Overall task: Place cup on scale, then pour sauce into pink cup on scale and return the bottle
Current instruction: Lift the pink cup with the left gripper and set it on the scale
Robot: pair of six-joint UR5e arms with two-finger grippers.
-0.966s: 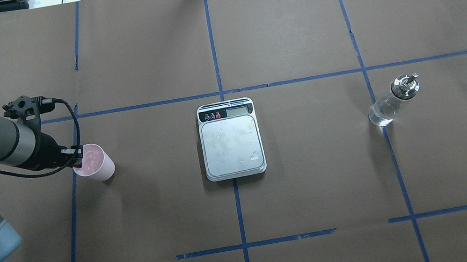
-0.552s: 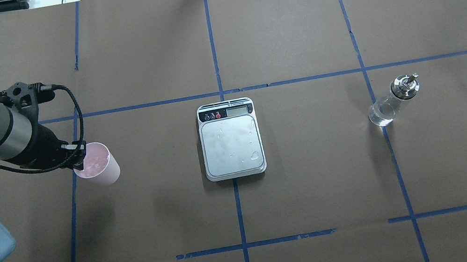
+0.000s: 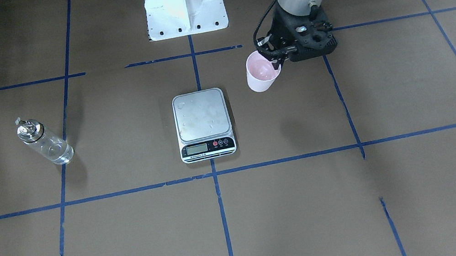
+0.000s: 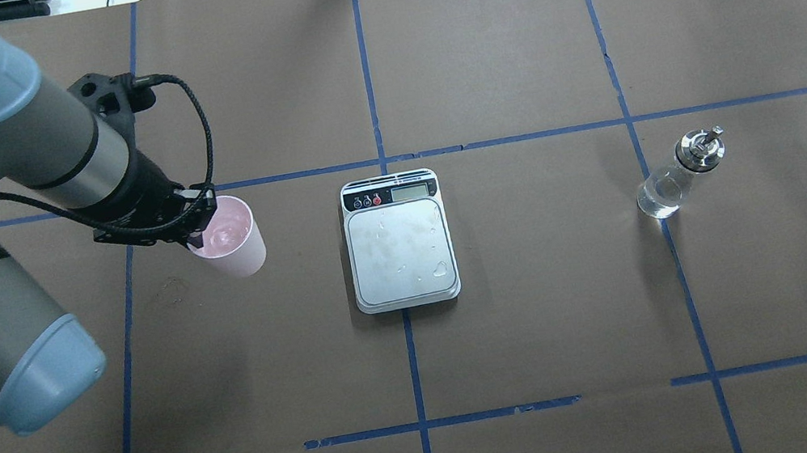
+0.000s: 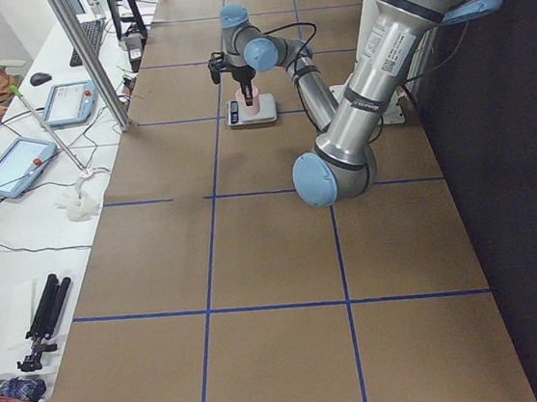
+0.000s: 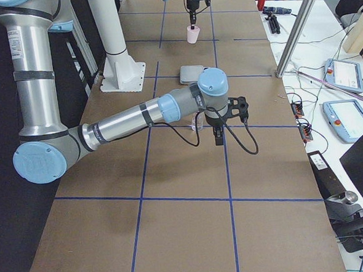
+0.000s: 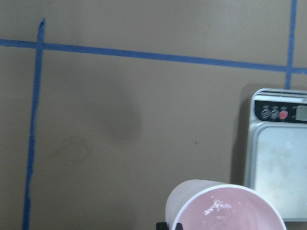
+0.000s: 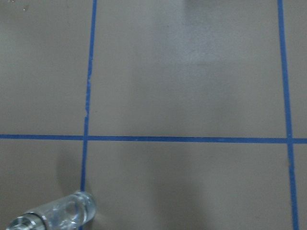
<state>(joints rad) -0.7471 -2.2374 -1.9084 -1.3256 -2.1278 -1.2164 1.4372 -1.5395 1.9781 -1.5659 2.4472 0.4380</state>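
Holding the cup (image 4: 232, 240) clamped in my left hand (image 4: 198, 234), short of the scale (image 4: 399, 248), I judge placing, pouring and returning the bottle (image 4: 668, 180) undone.

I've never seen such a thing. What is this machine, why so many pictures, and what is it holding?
It is a robot: a left arm and a right arm at a brown table. All pictures show one moment: one camera above and behind the robot, one facing it, one at each table end, one on each wrist. The left claw pinches the rim of a pink cup, held above the table beside a kitchen scale with a bare platform. A clear bottle with a metal cap stands on the scale's other side. The right claw hangs near it; open or shut, I cannot tell.
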